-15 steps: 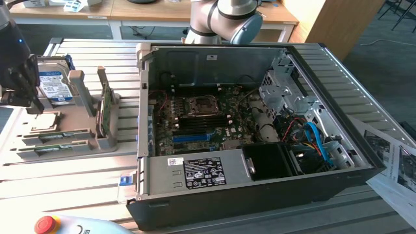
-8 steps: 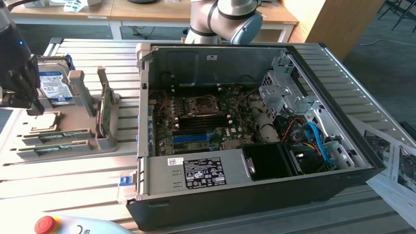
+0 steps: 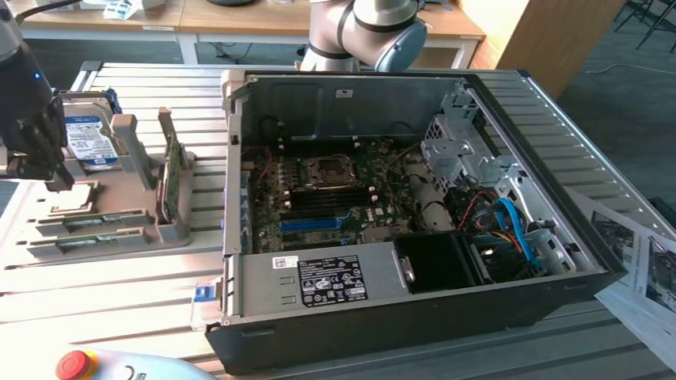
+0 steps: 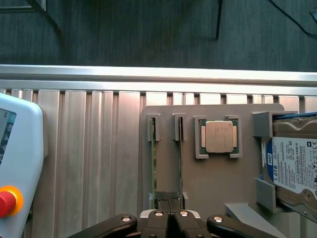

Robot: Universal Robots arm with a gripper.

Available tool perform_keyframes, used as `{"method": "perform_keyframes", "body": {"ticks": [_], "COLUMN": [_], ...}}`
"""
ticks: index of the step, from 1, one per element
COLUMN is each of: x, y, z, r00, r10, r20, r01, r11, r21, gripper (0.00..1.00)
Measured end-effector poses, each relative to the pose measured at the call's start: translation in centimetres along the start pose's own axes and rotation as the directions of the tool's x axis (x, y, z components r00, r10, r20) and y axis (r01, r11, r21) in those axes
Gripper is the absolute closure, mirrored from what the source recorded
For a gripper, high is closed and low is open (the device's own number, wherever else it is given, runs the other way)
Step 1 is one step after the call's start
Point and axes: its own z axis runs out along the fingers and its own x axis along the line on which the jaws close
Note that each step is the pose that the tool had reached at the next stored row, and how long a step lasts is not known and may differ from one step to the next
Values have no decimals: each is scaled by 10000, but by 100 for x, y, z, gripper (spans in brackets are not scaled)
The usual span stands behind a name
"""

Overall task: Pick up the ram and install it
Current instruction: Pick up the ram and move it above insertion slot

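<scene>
Dark carpet floor (image 4: 148,29), ribbed aluminium table (image 4: 89,148), grey tray (image 4: 213,183) holding the ram (image 4: 153,163), claw (image 4: 171,218) pinched closed nearby

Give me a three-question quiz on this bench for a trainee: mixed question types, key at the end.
1. True or false: the computer case lies with its side open.
2. On the grey holder, what sits between the ram sticks and the hard drive? A) processor chip B) fan C) screwdriver
3. Fill in: the tool has its fingers ___.
Key: 1 true; 2 A; 3 shut.
</scene>
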Motion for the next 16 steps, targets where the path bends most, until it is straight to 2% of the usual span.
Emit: {"method": "perform_keyframes", "body": {"ticks": [8, 13, 16], "x": [18, 18, 19], "y": [6, 6, 5], "z": [9, 9, 9], "r00": [10000, 10000, 10000], "r10": [-1, -1, -6], "r20": [15, 15, 54], "r01": [1, 1, 5], "r11": [10000, 10000, 9999], "r21": [53, 58, 155], "gripper": [89, 89, 89]}}
